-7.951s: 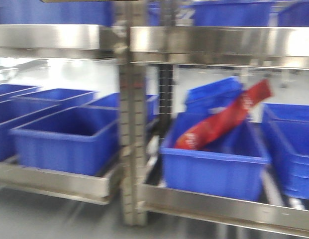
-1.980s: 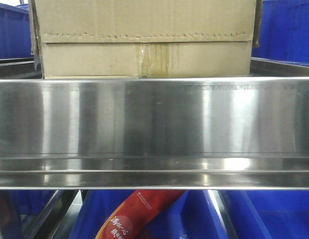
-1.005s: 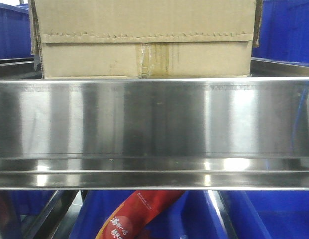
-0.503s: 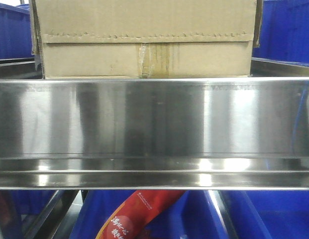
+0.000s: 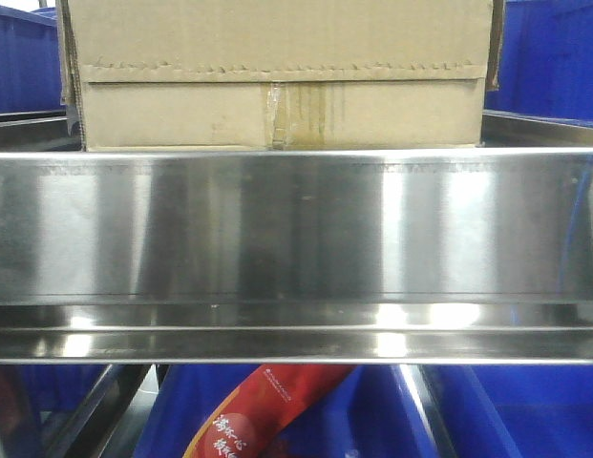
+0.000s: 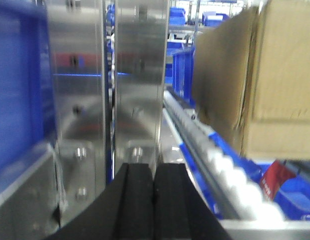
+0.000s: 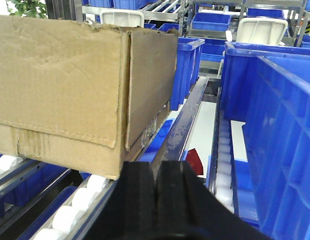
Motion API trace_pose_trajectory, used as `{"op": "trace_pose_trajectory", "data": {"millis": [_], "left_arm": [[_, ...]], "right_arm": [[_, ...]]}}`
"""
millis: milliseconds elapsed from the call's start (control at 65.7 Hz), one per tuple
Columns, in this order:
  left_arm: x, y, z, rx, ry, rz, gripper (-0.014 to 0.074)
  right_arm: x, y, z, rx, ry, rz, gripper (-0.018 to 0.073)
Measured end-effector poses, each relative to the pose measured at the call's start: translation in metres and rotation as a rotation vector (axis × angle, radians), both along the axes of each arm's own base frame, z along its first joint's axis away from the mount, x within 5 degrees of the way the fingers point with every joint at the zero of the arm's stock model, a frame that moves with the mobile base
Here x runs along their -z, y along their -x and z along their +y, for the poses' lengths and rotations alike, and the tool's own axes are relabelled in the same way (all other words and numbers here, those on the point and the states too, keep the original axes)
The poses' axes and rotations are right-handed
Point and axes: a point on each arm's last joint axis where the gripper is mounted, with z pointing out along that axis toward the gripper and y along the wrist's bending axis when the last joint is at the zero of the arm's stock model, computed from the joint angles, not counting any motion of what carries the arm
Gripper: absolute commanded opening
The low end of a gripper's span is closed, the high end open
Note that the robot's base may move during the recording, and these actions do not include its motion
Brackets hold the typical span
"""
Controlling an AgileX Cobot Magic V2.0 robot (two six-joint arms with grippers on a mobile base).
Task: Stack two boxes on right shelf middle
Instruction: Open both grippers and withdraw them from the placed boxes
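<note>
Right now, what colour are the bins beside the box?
Blue bins, right of the brown cardboard box; clearest in the right wrist view.

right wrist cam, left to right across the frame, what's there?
Cardboard box on white rollers → steel divider rail → second roller track → large blue bin. The shut right claw sits bottom centre.

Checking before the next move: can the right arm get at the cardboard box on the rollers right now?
Probably yes. The right gripper, fingers pressed shut, sits beside the cardboard box near its corner, with nothing between them. The blue bin on the other side narrows the room, and the fingers would need opening first.
</note>
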Motion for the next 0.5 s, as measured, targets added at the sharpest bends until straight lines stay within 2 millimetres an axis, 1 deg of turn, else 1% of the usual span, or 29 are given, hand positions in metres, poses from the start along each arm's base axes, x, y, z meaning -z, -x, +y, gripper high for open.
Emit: {"op": "trace_pose_trajectory", "data": {"millis": [30,76,213,503], "left_arm": [[0.0047,-0.0009,0.0000,-0.001,0.000,-0.001,-0.0111],[0.0059,-0.0013,0.0001,-0.001,-0.001,-0.015,-0.0111],[0.0040,-0.0013,0.0002,-0.003,0.000,-0.053,-0.0111],[0.0031,-0.0012,0.0003,-0.003,0.000,-0.063,-0.0111]], "right_arm": [[0.0000,0.0000,0.0000,0.000,0.000,0.000,-0.0154],[0.0000,0.0000,0.0000,0.000,0.000,0.000,-0.0154],[0.0000,0.0000,0.0000,0.000,0.000,0.000,-0.0154],[0.0000,0.0000,0.0000,0.000,0.000,0.000,-0.0154]]}}
